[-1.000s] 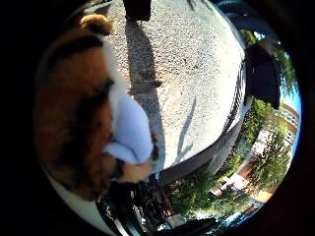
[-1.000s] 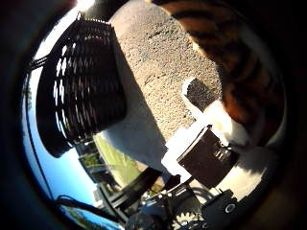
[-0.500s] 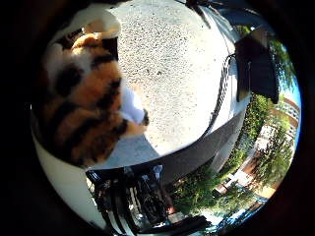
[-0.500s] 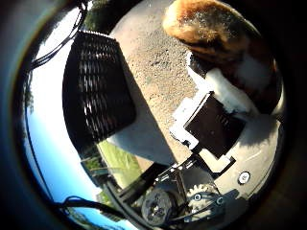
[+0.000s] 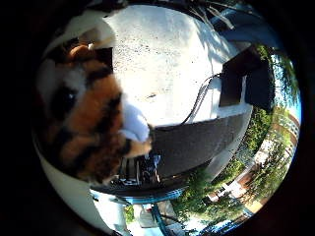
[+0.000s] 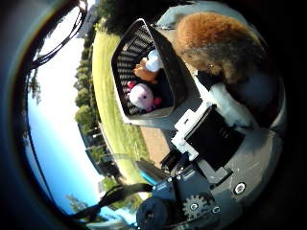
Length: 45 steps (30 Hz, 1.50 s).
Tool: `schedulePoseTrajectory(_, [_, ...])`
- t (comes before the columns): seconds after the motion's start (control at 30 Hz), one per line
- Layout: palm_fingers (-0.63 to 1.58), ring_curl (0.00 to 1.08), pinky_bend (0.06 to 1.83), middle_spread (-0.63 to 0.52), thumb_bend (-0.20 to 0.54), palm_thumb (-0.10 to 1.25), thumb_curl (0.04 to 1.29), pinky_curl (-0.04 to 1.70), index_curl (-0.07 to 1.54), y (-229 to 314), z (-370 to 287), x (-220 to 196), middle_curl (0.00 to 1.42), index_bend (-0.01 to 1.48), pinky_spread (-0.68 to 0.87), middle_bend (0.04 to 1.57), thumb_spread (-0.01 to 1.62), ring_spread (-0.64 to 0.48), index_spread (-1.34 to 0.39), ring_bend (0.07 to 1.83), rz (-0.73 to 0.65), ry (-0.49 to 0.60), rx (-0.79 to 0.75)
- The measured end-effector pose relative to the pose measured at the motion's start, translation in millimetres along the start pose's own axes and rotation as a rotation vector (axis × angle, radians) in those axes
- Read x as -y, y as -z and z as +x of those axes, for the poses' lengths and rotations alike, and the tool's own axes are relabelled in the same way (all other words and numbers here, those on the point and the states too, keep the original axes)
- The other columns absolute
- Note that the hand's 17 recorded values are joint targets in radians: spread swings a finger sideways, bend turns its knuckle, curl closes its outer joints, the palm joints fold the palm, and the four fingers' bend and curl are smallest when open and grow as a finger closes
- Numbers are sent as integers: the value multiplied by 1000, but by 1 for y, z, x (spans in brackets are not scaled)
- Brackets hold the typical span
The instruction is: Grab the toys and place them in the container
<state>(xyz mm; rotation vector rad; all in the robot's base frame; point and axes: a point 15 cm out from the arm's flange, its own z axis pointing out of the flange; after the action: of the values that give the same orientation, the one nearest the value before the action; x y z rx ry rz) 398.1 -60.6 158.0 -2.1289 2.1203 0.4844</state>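
An orange, black and white striped tiger plush fills much of the little finger side palm view, close against the palm. Its brown fur also shows in the thumb side palm view. My hand shows there as white and black finger parts curled beside the plush, and it carries the plush in the air. A black slatted container lies below and a little to one side. Inside it are a pink and white plush and a tan plush.
Pale gravelled ground lies under the hand. Dark boxy objects stand at its far edge. Grass borders the container's side, with trees and a building beyond.
The camera has swung and risen with the hand. The container, seen from the side before, now shows its open top and the toys inside. The tiger plush stays against the palm.
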Motion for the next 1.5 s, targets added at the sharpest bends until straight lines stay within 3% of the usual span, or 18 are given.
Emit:
schedulePoseTrajectory(0.23, [873, 868, 1432, -222, -11, 998, 800, 991, -17, 64, -150, 13, 1083, 935, 180, 1197, 1107, -133, -943, 1411, 72, 220, 17])
schedulePoseTrajectory(0.43, [849, 879, 1455, -224, -11, 990, 832, 1001, -18, 61, -247, 35, 1108, 998, 163, 1210, 1111, -136, -981, 1430, 78, 310, 6])
schedulePoseTrajectory(0.67, [826, 886, 1468, -224, -23, 931, 845, 1008, -19, 12, -309, 111, 1124, 1044, 152, 1223, 1118, -137, -1002, 1447, 104, 326, -12])
schedulePoseTrajectory(0.83, [730, 886, 1443, -220, -28, 864, 832, 1027, -25, -38, -314, 169, 1124, 1046, 144, 1225, 1136, -125, -1016, 1477, 77, 278, -17])
schedulePoseTrajectory(0.93, [743, 850, 1374, -208, -27, 833, 797, 1020, -1, -75, -299, 177, 1099, 1102, 150, 1182, 1160, -94, -952, 1463, 29, 219, -23])
schedulePoseTrajectory(1.07, [675, 752, 1290, -157, -25, 812, 740, 970, 25, -95, -284, 184, 986, 1135, 207, 998, 1180, 18, -732, 1293, 15, 187, -28])
schedulePoseTrajectory(1.17, [-43, 692, 1168, -79, -33, 786, 696, 943, 61, -108, -272, 183, 812, 1051, 291, 584, 1168, 124, -476, 1071, -13, 180, -33])
schedulePoseTrajectory(1.23, [-170, 586, 1085, -39, -33, 780, 674, 868, 55, -113, -268, 183, 721, 970, 332, 474, 1158, 170, -425, 903, -21, 198, -35])
schedulePoseTrajectory(1.3, [-201, 486, 1004, 6, -31, 776, 649, 792, 48, -113, -265, 182, 632, 824, 381, 363, 1142, 218, -414, 750, -28, 237, -34])
schedulePoseTrajectory(1.5, [-136, 384, 808, 56, -28, 786, 605, 664, 59, -94, -260, 167, 511, 574, 457, 211, 1123, 272, -407, 592, -73, 266, -27])
